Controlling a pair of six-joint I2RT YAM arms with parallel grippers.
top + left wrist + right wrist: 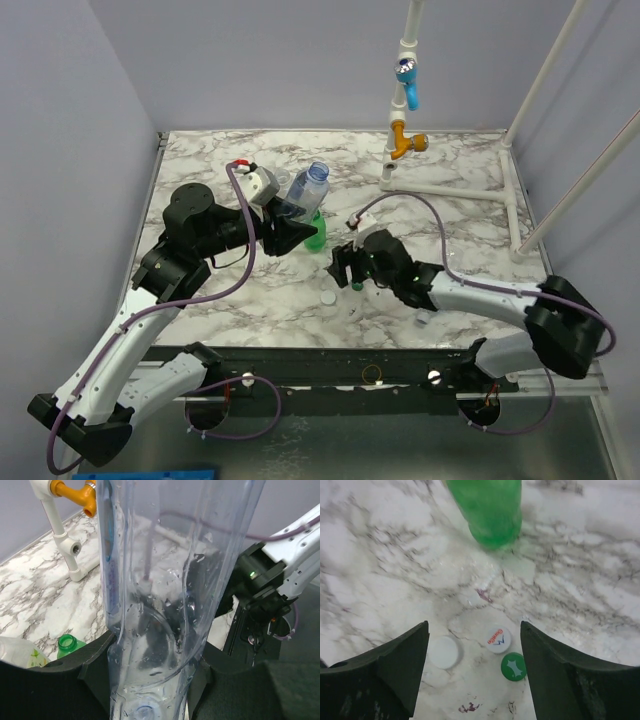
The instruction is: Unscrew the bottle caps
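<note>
My left gripper (152, 665) is clamped round the clear bottle (165, 580), holding it tilted steady with its cap already off, while my right gripper (474, 630) hangs spread open over three loose caps (498, 639) lying near the green bottle (490, 510).

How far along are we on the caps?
Done: white cap, printed cap and green cap lie loose; the green bottle has no cap. In hand: left pincer grips a clear bottle; right pincer is open, empty. That bottle's cap is already off.
</note>
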